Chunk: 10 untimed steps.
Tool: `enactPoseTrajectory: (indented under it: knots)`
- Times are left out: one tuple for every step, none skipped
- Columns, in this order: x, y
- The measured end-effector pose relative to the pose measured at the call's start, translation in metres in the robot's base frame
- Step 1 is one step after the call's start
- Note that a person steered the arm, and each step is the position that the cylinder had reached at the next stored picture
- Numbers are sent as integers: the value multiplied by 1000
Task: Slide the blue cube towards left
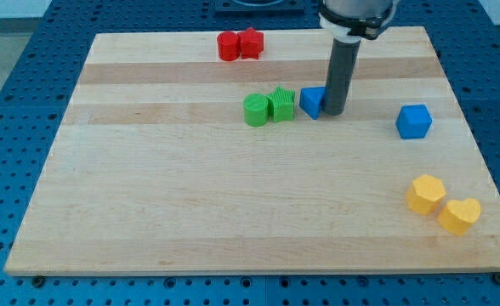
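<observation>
At the view's top, left of centre, two red blocks (pixel 239 44) sit touching on the wooden board (pixel 148 212). Lower, near the middle, a green cylinder (pixel 255 110) touches a green star-like block (pixel 281 104). Just right of them is a small blue block (pixel 312 101) (partly hidden by the rod, so its shape is unclear). My tip (pixel 333 112) rests on the board against that block's right side; the rod has no jaws to open or close. Well to the right lies the blue cube (pixel 414 121), plain blue, square-faced, alone. At the lower right, two yellow blocks (pixel 442 203) touch.
</observation>
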<state>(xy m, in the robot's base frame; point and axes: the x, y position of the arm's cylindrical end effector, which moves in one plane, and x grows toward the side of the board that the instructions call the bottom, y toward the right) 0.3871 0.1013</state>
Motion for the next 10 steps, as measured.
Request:
enactPoseTrajectory:
  knots:
    - [5,-10]
    - [9,-12]
    - [11,-12]
    - [34,-8]
    - [67,5]
    - [73,49]
    - [73,106]
    - [71,155]
    - [57,171]
    - [44,163]
